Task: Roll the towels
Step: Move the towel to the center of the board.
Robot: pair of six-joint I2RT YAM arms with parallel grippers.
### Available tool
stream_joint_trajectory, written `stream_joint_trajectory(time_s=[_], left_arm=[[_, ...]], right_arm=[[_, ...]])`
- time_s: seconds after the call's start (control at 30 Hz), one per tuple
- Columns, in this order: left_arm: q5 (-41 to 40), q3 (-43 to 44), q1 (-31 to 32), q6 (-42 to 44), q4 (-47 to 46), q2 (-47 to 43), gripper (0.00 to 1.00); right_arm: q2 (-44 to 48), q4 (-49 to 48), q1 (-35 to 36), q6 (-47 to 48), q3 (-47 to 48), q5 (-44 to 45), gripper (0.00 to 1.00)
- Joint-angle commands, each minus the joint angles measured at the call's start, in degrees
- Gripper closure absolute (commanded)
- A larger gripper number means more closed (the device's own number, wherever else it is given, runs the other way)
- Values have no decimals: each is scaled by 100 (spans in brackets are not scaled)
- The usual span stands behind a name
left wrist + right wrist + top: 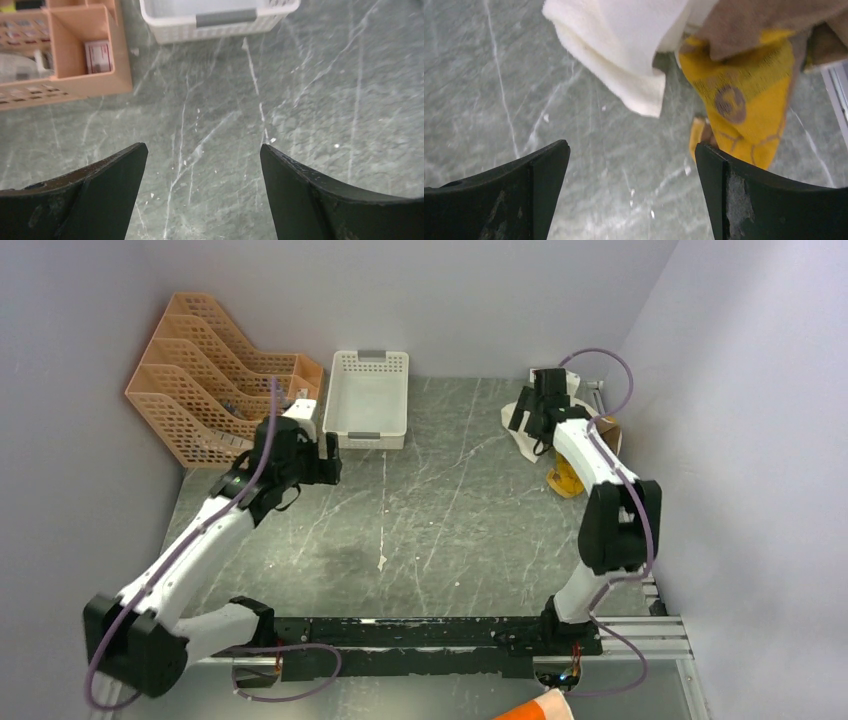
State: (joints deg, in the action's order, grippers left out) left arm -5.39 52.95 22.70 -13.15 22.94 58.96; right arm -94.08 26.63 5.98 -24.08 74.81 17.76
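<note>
Towels heaped at far right of counter, white towel just beside yellow towel; right hand spread wide, empty, above heap's near edge; left hand spread wide, empty, over bare counter near white basket.

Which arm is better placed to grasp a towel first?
Right. The right gripper, open, hovers just short of the white towel and yellow towel; the left gripper faces the white basket, far away.

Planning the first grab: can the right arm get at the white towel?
Probably yes. The right gripper hangs open just short of the white towel, nothing lying between them.
</note>
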Motion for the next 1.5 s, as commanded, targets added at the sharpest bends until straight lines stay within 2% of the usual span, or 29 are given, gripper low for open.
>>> stream_joint_trajectory(time_s=[0.0, 0.1, 0.2, 0.47, 0.67, 0.8, 0.9, 0.93, 0.97, 1.0, 1.03, 1.07, 1.1, 1.3, 1.47], left_arm=[[-109, 488, 24, -192, 22, 847, 4], [-54, 939, 40, -102, -61, 1498, 4], [-53, 1365, 97, -23, -121, 1914, 4], [85, 2666, 191, 302, -98, 3180, 4], [-186, 3916, 330, 496, 92, 4531, 3], [-275, 4911, 362, 561, 311, 5633, 3], [-357, 5745, 399, 620, 481, 6331, 4], [-353, 5947, 409, 639, 499, 6523, 4], [-314, 6097, 421, 652, 458, 6671, 4], [-260, 6210, 440, 672, 376, 6806, 4], [-187, 6318, 445, 685, 293, 6926, 4], [-122, 6440, 452, 690, 238, 7055, 4], [-71, 6602, 461, 681, 222, 7196, 4], [349, 7456, 475, 635, 177, 7978, 4], [907, 7866, 499, 368, 61, 8544, 5]], right_arm=[[-1081, 81, 0, 336, 939, 331, 1], [-1833, 219, -56, 556, 1606, 1054, 0], [-2331, 320, -319, 590, 2096, 1207, 0], [-2773, 281, -1198, 215, 2429, 1000, 0], [-3722, 850, -1355, 213, 2993, 608, 1], [-3601, 510, -1279, 92, 2268, 134, 15], [-3281, 247, -1063, 37, 1517, -129, 38], [-3080, 168, -946, 47, 1153, -231, 47], [-2869, 47, -800, 77, 828, -394, 61], [-2647, -79, -598, 62, 508, -517, 80], [-2373, -194, -312, 7, 159, -542, 93], [-2107, -249, 49, -32, -137, -552, 97], [-1841, -238, 432, -96, -414, -536, 100], [-834, -134, 2948, -1121, -1491, -630, 100], [-616, -1, 4894, -2051, -1549, -604, 100]])
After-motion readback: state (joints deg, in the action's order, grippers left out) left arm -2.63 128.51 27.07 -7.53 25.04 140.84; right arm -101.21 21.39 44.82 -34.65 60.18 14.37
